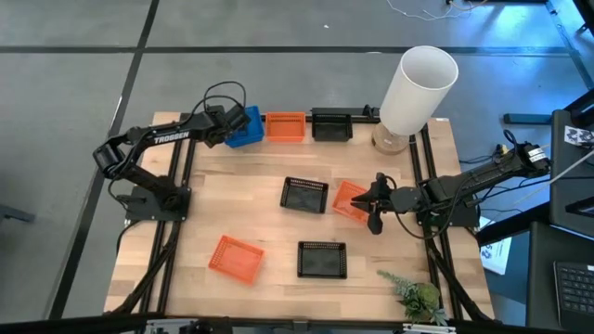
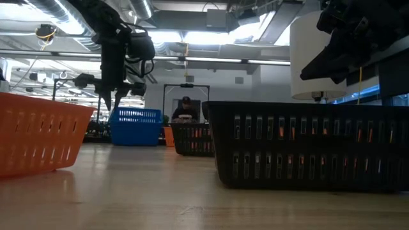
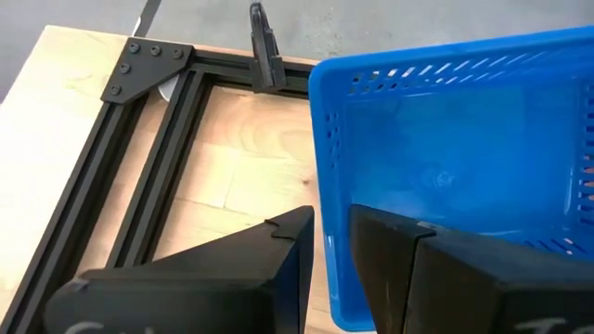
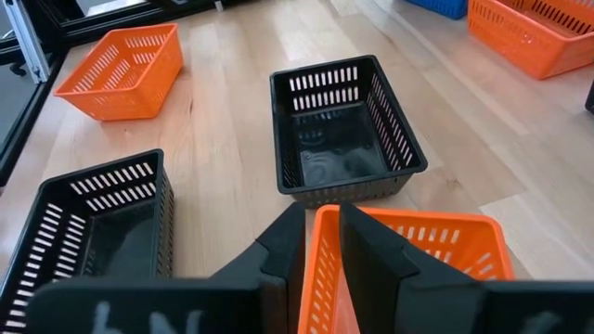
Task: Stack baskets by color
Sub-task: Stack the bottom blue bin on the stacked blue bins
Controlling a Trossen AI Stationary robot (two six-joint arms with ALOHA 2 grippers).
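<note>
At the far edge, a blue basket (image 1: pixel 247 126), an orange basket (image 1: pixel 285 125) and a black basket (image 1: pixel 330 123) stand in a row. My left gripper (image 3: pixel 329 223) is shut on the blue one (image 3: pixel 445 176). A black basket (image 1: pixel 304 195) sits mid-table, and beside it is an orange basket (image 1: pixel 350 199) with my right gripper (image 4: pixel 320 218) part open above it. Nearer the front lie another orange basket (image 1: pixel 235 257) and another black basket (image 1: pixel 322 259), bottoms down. My left gripper pinches the blue basket's side wall (image 3: pixel 325 255) at its rim, one finger inside and one outside. It comes slanting down from the table's left. In the low view the basket (image 2: pixel 135 126) stands level on the table. My right gripper hovers part open above the orange basket's rim, holding nothing. It reaches in from the table's right, slanting slightly down. The basket sits askew beside the middle black basket.
A tall white cylinder (image 1: pixel 415 85) stands at the far right corner. A small green plant (image 1: pixel 415 298) lies at the near right corner. Black frame rails (image 1: pixel 178 213) run along both table sides. Bare wood shows between the middle and near baskets.
</note>
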